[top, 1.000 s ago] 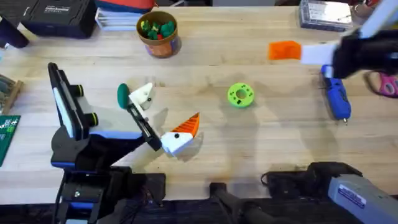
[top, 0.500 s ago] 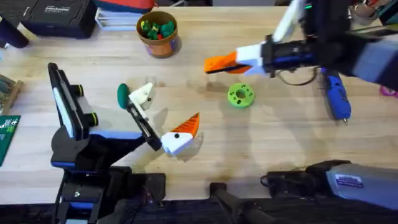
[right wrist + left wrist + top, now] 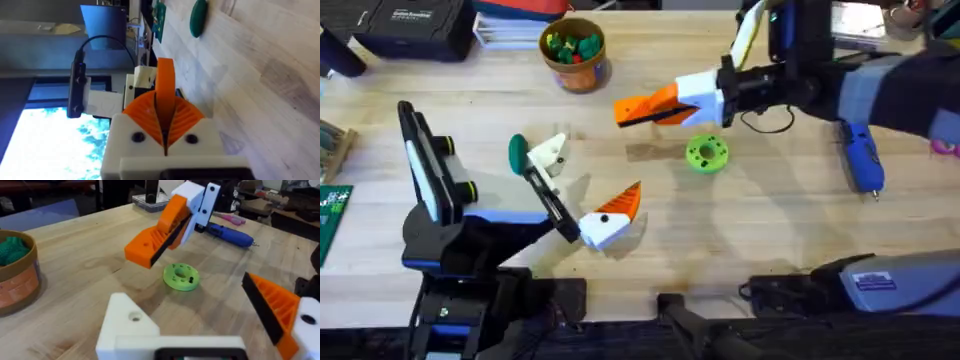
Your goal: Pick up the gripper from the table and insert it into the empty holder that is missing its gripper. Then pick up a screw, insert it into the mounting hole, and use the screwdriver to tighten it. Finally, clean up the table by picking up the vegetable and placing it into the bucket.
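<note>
My right gripper (image 3: 642, 108) hangs shut above the table, its orange ribbed fingers closed on a loose orange gripper finger; it also shows as the right gripper (image 3: 165, 70) and the right gripper (image 3: 150, 250). It points toward the dark-green vegetable (image 3: 517, 152), the vegetable (image 3: 198, 17) lying bare on the wood. My left gripper (image 3: 592, 175) rests open. The black holder bar (image 3: 545, 195) has a white block (image 3: 552, 152) at its far end and the white-and-orange gripper (image 3: 610, 215) at its near end; whether that piece is seated I cannot tell. The blue screwdriver (image 3: 860, 160) lies far right. The bucket (image 3: 575, 50) stands at the back.
A bright-green disc with holes (image 3: 706, 153) lies just under the right arm. Black cases and books line the back edge, and a green circuit board (image 3: 332, 215) sits at the left edge. Bare wood lies between the disc and the screwdriver.
The right arm has swung from the far right edge leftward across the table, its shut gripper now past the green disc. The left arm and the table's objects have not moved.
</note>
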Robot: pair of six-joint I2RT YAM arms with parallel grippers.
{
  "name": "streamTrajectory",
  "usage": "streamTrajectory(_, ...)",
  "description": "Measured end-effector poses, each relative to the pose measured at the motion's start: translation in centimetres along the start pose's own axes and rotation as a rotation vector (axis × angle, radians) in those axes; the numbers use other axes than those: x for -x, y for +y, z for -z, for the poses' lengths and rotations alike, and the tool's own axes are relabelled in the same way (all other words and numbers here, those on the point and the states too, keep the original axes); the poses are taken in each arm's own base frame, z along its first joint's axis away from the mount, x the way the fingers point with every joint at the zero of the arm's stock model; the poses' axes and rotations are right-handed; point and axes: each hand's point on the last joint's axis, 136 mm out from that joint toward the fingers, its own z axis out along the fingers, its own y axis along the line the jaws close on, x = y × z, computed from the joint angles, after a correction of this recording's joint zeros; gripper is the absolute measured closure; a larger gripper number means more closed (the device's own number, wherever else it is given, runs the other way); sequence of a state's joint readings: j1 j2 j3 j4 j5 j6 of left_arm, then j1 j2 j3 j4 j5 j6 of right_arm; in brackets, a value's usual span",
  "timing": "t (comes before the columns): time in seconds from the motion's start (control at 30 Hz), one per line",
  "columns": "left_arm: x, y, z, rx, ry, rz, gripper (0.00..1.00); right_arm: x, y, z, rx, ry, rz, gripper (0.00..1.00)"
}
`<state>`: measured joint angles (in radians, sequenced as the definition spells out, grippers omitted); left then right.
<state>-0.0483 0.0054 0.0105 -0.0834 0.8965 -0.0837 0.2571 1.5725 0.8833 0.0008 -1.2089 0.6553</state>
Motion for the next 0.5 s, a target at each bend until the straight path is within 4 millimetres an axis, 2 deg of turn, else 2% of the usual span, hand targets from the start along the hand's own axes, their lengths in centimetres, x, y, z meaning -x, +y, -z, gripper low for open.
streamTrajectory(0.1,0.0,0.0,0.0,-0.002,0.0,0.007,0.016,-0.6,-0.1,-0.9,0.034,0.056,-0.036,0.99)
streamTrajectory(0.33,-0.1,-0.6,0.0,-0.033,0.005,0.014,0.015,-2.3,1.8,-3.4,0.116,0.19,-0.021,0.991)
streamTrajectory(0.5,-0.2,-1.1,0.0,-0.064,0.01,0.02,0.015,-3.6,2.0,-4.5,0.145,0.255,-0.035,0.991)
